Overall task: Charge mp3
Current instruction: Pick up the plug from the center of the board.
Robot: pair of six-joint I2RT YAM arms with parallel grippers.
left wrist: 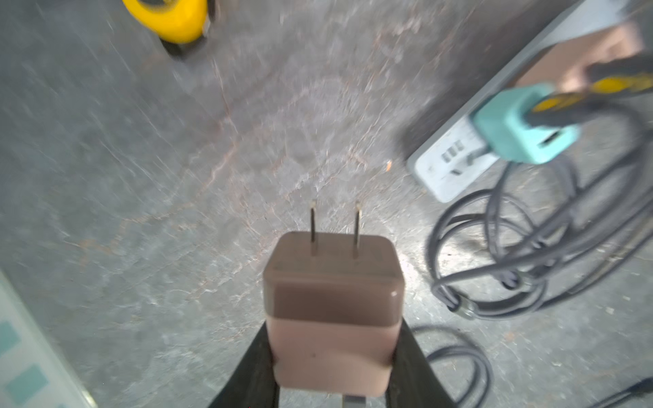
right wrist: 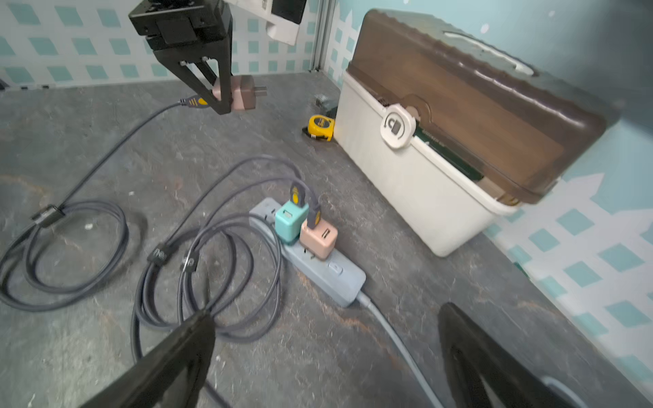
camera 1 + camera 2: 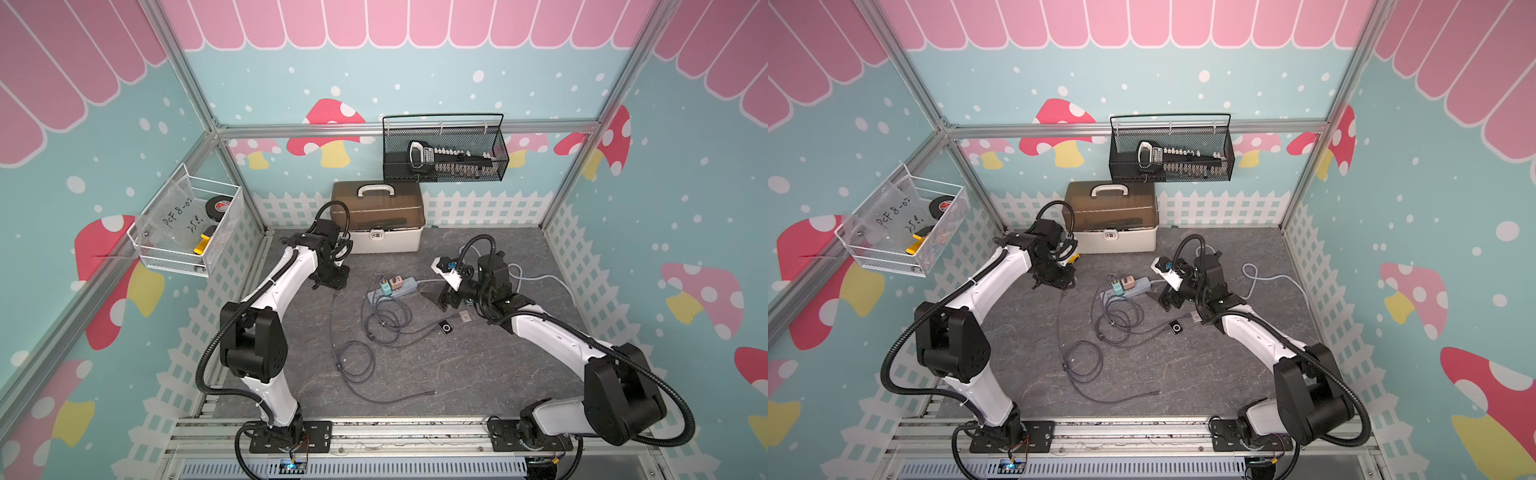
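The mp3 (image 3: pixel 446 328) (image 3: pixel 1177 328) is a small black square with a white ring, lying on the grey floor in both top views; a grey cable reaches its edge. My left gripper (image 1: pixel 332 353) (image 2: pixel 226 95) is shut on a brown-and-pink plug adapter (image 1: pixel 332 282), held above the floor with its two prongs pointing away and a grey cable (image 2: pixel 116 141) trailing from its back. The power strip (image 2: pixel 328 275) (image 3: pixel 409 286) carries a teal adapter (image 2: pixel 290 220) and a pink adapter (image 2: pixel 318 238). My right gripper (image 2: pixel 327 314) (image 3: pixel 436 297) hangs open by the strip's corded end, holding nothing.
A beige toolbox with a brown lid (image 3: pixel 378 216) stands at the back, with a yellow tape measure (image 2: pixel 321 127) beside it. Coiled grey cables (image 3: pixel 382 320) lie mid-floor. A small silver square (image 3: pixel 465 318) lies near the mp3. A black mesh basket (image 3: pixel 444 149) and a white wire basket (image 3: pixel 187 224) hang on the walls.
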